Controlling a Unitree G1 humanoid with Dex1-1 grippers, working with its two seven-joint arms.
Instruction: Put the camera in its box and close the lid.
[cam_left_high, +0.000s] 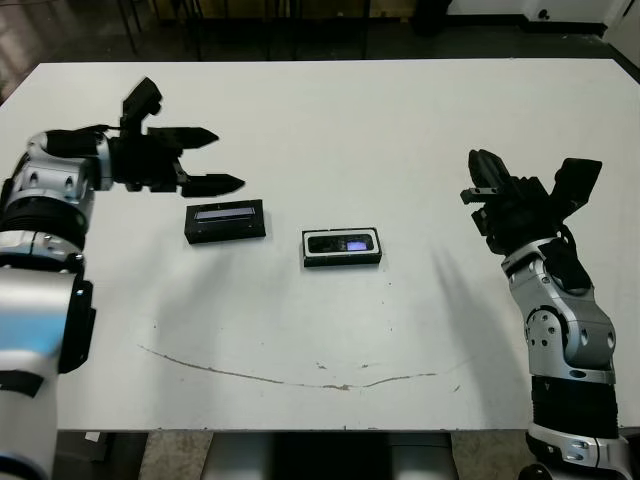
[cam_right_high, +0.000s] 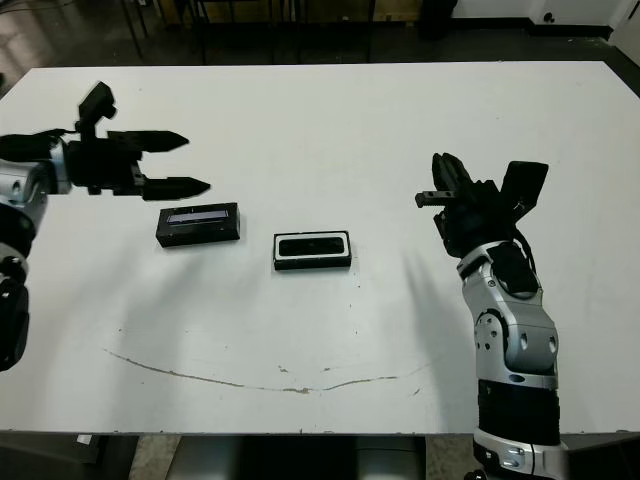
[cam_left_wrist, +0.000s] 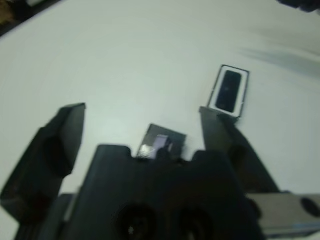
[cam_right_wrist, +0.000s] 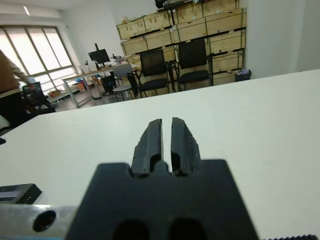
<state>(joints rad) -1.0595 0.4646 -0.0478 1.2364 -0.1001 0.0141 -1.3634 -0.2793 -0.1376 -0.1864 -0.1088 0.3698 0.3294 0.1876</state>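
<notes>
The camera (cam_left_high: 340, 243) lies inside the box (cam_left_high: 341, 263), a white-lined black tray at the table's middle. Its dark face shows a purplish glint. To the left of the box the lid (cam_left_high: 226, 220) lies flat on the table, pale stripe up. My left gripper (cam_left_high: 215, 160) hovers open just behind and left of the lid, with nothing between its fingers. The left wrist view shows the lid (cam_left_wrist: 162, 144) close under the gripper and the box (cam_left_wrist: 229, 91) farther off. My right gripper (cam_left_high: 480, 165) is raised at the right, well away from the box. It is shut (cam_right_wrist: 166, 121) and holds nothing.
A thin brown scratch line (cam_left_high: 300, 378) runs across the white table (cam_left_high: 330, 120) near its front edge. Beyond the table the right wrist view shows chairs (cam_right_wrist: 172, 67), stacked crates and a person (cam_right_wrist: 7, 85) at the far left.
</notes>
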